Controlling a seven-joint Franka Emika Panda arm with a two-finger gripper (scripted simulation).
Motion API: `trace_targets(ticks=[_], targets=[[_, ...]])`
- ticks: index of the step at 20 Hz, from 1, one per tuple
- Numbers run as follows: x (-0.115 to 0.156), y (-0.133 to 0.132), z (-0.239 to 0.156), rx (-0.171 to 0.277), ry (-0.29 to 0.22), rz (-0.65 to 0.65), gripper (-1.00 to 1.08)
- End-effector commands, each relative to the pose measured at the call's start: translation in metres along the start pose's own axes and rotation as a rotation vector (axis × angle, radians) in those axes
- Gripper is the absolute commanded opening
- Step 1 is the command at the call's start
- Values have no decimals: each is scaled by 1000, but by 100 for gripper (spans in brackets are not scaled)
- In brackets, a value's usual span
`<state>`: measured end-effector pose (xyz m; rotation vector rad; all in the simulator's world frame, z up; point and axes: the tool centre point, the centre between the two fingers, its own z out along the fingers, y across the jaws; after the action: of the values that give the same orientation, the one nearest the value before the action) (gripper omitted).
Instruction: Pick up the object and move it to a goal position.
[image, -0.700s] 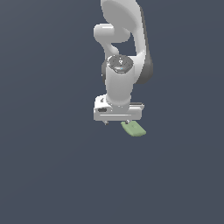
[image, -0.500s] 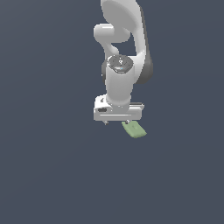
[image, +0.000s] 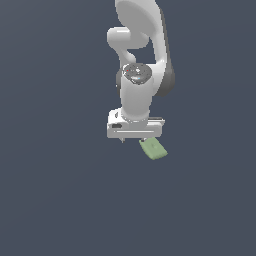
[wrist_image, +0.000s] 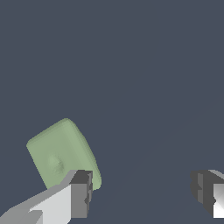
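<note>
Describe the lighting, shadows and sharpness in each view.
Exterior view: flat, even light, no cast shadow on the dark ground, soft shading on the white arm; sharp. Wrist view: pale green slab crisp, matte, no glare; open gripper fingers cut off by the frame edge.

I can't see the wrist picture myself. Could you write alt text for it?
A pale green slab lies on a plain dark grey floor, beside one finger of the robot's open pincer rather than between the two. The other finger shows at the picture's edge.

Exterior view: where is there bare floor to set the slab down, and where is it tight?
Bare floor surrounds the arm on all sides. Only the spot beneath the end effector is crowded, holding the green slab.
</note>
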<state>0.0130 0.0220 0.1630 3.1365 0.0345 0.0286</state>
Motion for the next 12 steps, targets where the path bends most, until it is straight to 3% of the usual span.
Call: trace_targets(ticks=[1,12], targets=[[0,1,2,-1,0,4,68],[1,0,8,9,-21,-7,68]])
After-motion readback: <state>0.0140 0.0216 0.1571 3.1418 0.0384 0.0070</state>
